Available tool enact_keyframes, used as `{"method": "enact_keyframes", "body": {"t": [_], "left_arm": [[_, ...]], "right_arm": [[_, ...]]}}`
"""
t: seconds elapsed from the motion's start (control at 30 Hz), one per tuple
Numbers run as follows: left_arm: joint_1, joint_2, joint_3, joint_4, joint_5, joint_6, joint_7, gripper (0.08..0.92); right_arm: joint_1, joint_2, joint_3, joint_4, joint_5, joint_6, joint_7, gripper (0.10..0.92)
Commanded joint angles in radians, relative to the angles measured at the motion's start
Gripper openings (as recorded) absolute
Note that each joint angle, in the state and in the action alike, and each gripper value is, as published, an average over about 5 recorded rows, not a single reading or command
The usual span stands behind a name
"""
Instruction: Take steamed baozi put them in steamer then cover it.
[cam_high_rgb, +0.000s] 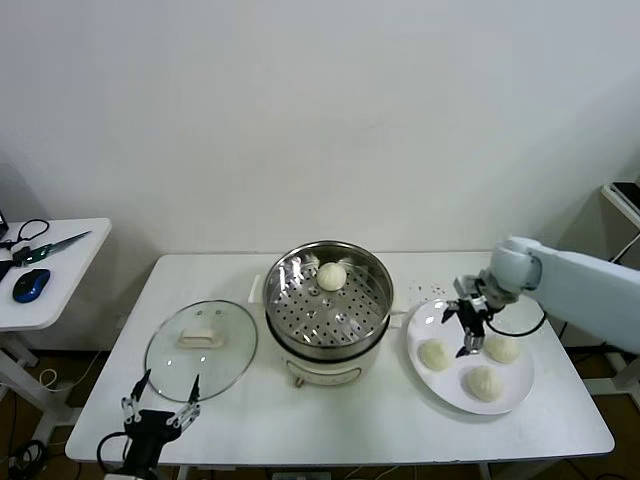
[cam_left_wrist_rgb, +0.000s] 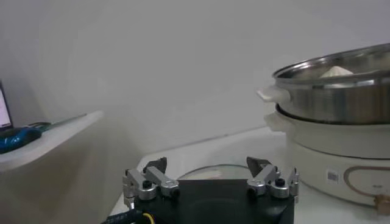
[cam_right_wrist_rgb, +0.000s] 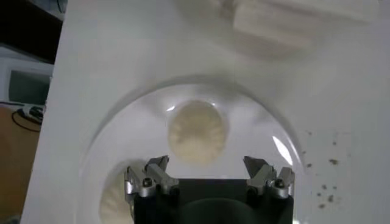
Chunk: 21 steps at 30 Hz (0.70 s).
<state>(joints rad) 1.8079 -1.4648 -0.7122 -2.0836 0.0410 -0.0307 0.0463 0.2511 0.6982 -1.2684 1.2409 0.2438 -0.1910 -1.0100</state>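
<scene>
The right hand (cam_high_rgb: 470, 327) hangs over the white plate (cam_high_rgb: 440, 385) at the right side of the worktop (cam_high_rgb: 330, 420), with its two fingers spread apart and nothing between them. In the right wrist view the fingers stand just short of one baozi (cam_right_wrist_rgb: 196, 132) that lies in line with the gap between them, but they do not touch it yet. In the head view three baozi remain on the plate: one near the steamer side (cam_high_rgb: 434, 354), one on the far right (cam_high_rgb: 502, 349) and one at the front (cam_high_rgb: 484, 382).

A fourth baozi (cam_high_rgb: 332, 276) lies already on the perforated tray inside the steamer (cam_high_rgb: 375, 305), near its back wall. The steamer stands in the middle of the worktop, just beside the plate. The cover (cam_high_rgb: 201, 350) lies flat on the worktop to the left of the steamer, handle up.

The left hand (cam_high_rgb: 160, 402) waits above the front edge of the worktop, just in front of the cover, and its fingers are also apart and empty.

I judge that the step in hand is the pick of the second baozi. The next move calls for a descent so that the fingers come around the baozi, then a soft closing, because the dough probably deforms easily. After that the carry to the steamer is short. The cover comes last, and the left hand seems well placed for it.
</scene>
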Motion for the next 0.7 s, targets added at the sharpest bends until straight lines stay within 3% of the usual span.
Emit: {"method": "enact_keyframes", "body": {"t": [0.03,0.53,0.7], "left_arm": [[0.004,-0.001,0.0,0.004,0.001,0.0,0.0,0.823],[0.004,-0.004,0.003,0.016,0.007,-0.004,0.0,0.823],[0.009,0.0,0.002,0.014,0.007,-0.005,0.0,0.823]], "right_arm": [[-0.11,0.02,0.076,-0.037,-0.026,-0.019,-0.003,0.823],[-0.159,0.084,0.139,-0.098,-0.055,-0.005,0.003,0.82],[-0.147,0.084,0.135,-0.094,-0.049,-0.002,-0.003,0.76]]}}
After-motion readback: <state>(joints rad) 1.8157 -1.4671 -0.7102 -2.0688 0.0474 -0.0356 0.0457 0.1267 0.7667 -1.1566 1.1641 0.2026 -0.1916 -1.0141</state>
